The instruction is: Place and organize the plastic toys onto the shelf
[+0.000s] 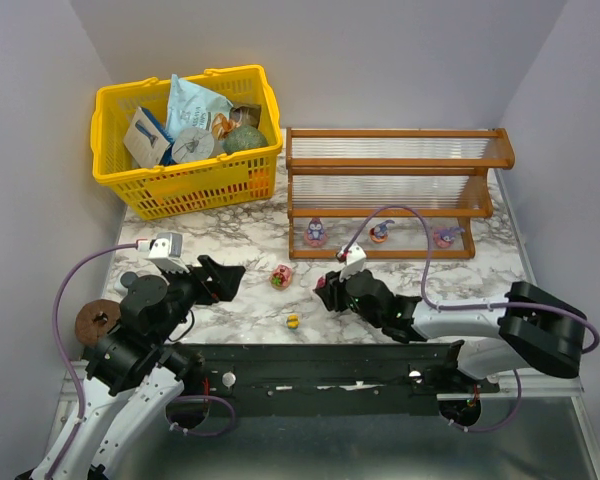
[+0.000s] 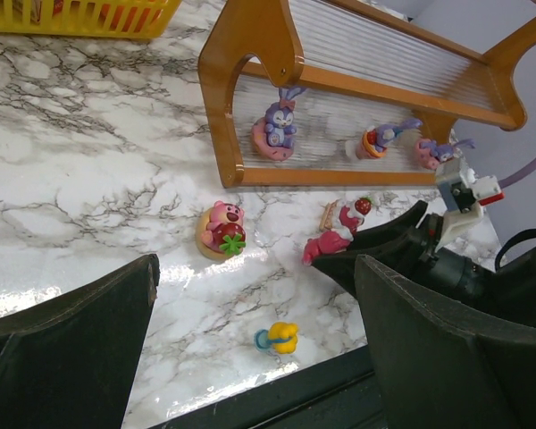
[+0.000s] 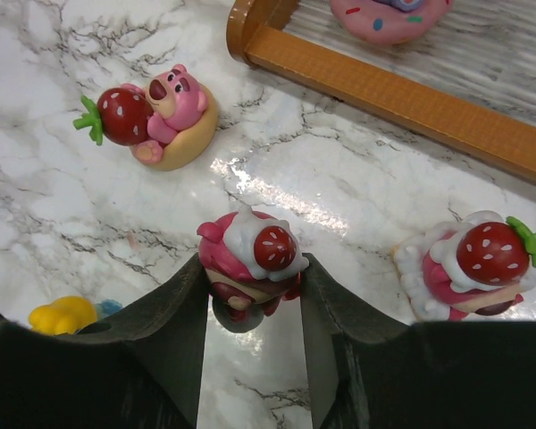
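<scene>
The right end effector (image 3: 253, 268) pinched a pink strawberry toy (image 3: 261, 243) by its sides. It looked light, hard and slippery. The left end effector (image 2: 257, 268) was spread wide.

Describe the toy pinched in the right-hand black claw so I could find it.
From the orange-brown wooden shelf, come forward to the right gripper. It holds a pink figurine topped with cream and a strawberry; the strawberry-topped figurine beside it stands free.
</scene>
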Controlling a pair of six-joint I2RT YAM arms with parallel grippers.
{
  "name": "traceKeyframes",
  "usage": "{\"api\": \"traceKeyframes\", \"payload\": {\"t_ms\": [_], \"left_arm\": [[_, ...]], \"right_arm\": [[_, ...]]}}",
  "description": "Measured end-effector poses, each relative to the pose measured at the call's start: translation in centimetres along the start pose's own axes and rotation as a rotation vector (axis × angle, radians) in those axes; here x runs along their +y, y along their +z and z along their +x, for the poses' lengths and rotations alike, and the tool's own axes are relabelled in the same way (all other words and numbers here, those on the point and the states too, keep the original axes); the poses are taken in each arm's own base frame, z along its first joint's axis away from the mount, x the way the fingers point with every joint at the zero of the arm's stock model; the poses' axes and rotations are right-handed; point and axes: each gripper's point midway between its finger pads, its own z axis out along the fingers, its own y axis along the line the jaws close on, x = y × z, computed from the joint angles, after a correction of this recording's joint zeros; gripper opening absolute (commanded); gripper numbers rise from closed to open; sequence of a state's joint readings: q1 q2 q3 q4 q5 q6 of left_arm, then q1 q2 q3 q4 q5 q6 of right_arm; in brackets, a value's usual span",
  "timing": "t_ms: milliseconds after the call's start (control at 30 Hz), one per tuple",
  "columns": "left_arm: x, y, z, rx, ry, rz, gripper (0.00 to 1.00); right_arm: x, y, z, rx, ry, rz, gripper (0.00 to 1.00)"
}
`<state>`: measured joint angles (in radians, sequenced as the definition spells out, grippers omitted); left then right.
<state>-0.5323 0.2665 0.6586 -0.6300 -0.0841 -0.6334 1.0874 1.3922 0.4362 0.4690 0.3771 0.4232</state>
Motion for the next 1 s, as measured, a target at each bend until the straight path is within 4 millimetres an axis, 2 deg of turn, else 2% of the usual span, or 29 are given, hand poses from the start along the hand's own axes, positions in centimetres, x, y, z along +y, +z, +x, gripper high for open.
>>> {"api": "traceKeyframes", "payload": {"t_ms": [233,500,600,667,867,1000], "left_arm": [[0.0,0.0,0.0,0.001,0.001,0.0,0.99],[-0.1,-0.1,0.0,0.001,0.0,0.008,0.99],[-0.2,-0.1,0.0,-0.002,0.001,0.011,0.99],[-0.2,-0.1,0.0,-0.001,0.001,0.012,0.99],[-0.2,-0.1,0.1,0.002,0.001,0.014,0.99],[-0.2,-0.1,0.1,0.003,0.001,0.015,0.99]], "right_arm": [[-0.1,-2.7,-3.3,-0.042,0.046,0.007,0.24],[-1.2,-7.2,-10.9,-0.133,0.109,0.115,0.24],[-2.9,-8.4,-13.3,-0.155,0.129,0.19,0.24],[-5.0,-8.8,-14.2,-0.16,0.142,0.26,0.24],[-9.7,-9.3,-14.3,-0.128,0.123,0.412,0.24],[-11.8,-9.7,-15.6,-0.138,0.104,0.476,0.24]]}}
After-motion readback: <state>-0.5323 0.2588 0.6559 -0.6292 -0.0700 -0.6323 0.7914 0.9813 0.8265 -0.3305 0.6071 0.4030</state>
